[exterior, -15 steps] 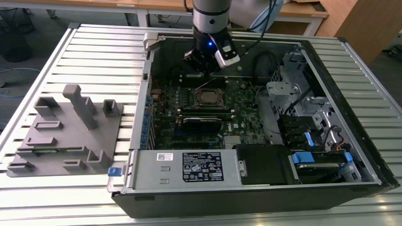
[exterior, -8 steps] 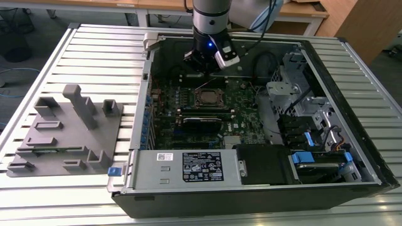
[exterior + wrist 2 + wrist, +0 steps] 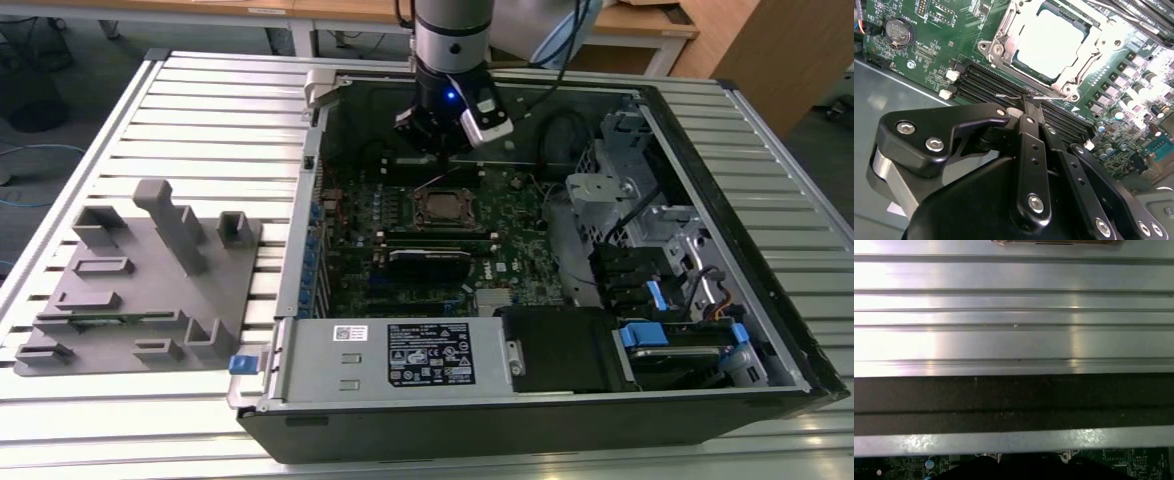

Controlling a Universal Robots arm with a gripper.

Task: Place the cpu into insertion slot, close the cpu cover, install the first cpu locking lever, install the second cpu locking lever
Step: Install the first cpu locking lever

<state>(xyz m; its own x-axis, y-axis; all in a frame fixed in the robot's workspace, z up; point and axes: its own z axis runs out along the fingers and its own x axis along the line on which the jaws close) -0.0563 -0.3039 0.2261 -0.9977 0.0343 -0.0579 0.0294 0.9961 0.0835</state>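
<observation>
Tool hangs just beside the cpu, framed by the cpu cover.

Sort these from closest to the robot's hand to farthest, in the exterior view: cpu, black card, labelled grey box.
Starting from the hand:
1. cpu, just beside it.
2. black card, past the cpu.
3. labelled grey box, farthest, toward the camera.

I saw the cpu, flat and dull silver, seated in the slot on the green board, with the silvery cover framing it.
</observation>
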